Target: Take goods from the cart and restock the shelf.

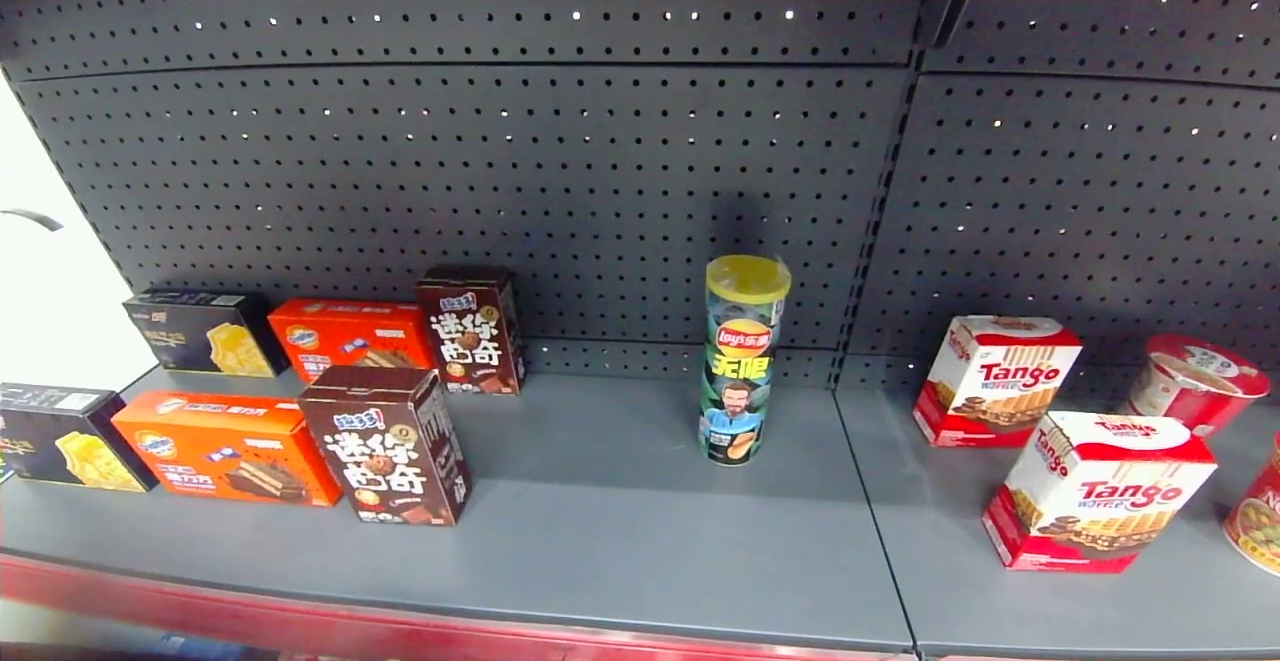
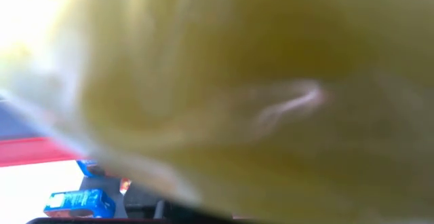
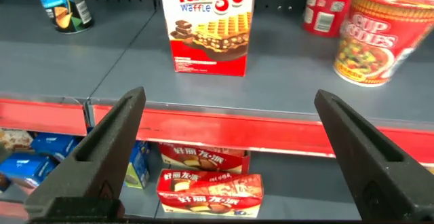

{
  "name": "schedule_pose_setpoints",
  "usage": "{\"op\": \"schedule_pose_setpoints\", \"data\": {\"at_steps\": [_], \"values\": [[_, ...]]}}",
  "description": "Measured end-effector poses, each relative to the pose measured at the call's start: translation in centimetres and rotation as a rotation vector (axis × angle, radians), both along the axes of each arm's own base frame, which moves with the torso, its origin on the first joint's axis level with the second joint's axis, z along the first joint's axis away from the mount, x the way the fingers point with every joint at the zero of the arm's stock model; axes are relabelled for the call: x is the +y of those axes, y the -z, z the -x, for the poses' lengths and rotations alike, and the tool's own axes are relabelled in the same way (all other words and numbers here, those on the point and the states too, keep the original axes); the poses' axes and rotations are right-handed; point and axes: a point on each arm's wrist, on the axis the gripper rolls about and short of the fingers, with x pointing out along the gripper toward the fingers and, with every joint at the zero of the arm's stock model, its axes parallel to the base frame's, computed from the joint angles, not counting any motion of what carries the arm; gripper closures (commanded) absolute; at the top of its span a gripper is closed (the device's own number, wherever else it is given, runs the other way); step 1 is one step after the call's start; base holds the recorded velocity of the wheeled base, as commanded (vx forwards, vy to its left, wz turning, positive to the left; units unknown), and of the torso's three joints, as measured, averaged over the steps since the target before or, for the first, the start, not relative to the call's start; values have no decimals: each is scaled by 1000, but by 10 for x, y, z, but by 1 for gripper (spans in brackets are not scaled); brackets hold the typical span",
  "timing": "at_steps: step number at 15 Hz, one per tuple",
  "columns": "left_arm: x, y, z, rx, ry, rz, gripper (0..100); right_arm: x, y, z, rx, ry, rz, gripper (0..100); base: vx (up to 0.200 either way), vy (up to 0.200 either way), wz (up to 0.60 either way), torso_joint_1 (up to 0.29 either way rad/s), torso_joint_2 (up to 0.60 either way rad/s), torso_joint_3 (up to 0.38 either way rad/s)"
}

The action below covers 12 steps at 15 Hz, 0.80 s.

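Chips can (image 1: 740,361), yellow lid, stands upright on the grey shelf (image 1: 620,531), alone near the right end of its bay and close to the perforated back panel (image 1: 500,191).

To its left, three pairs of boxes in two rows:
- brown boxes (image 1: 390,446) nearest the can
- orange boxes (image 1: 225,446) next
- black boxes (image 1: 65,436) at the far end

To its right, past the shelf joint, stand two waffle boxes (image 1: 1100,491), one behind the other. A red cup (image 1: 1195,371) and a noodle cup (image 1: 1255,521) sit at the edge beyond them.

Right claw (image 3: 228,98) is spread wide with nothing between its fingers. It hangs in front of the shelf's red front lip (image 3: 271,125), facing the front waffle box, with the noodle cup beside that. Red snack boxes (image 3: 210,190) lie on the shelf level below.

Left claw: partly closed, most likely on something. A blurred yellow mass (image 2: 258,95) sits hard against its wrist camera. Blue packs (image 2: 78,202) are visible beneath that mass.
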Motion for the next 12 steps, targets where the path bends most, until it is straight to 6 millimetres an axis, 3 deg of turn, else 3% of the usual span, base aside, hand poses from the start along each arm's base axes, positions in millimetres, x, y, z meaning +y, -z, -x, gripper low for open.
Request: {"op": "schedule_pose_setpoints", "data": {"at_steps": [2,12], "values": [[0,0,1,-5,0,0,100,0,0,0,0,0,0,0,0,0,-300,4,-1,-1],[-1,-5,12,-86,-9,-8,100,0,0,0,0,-1,0,0,0,0,0,0,0,0]]}}
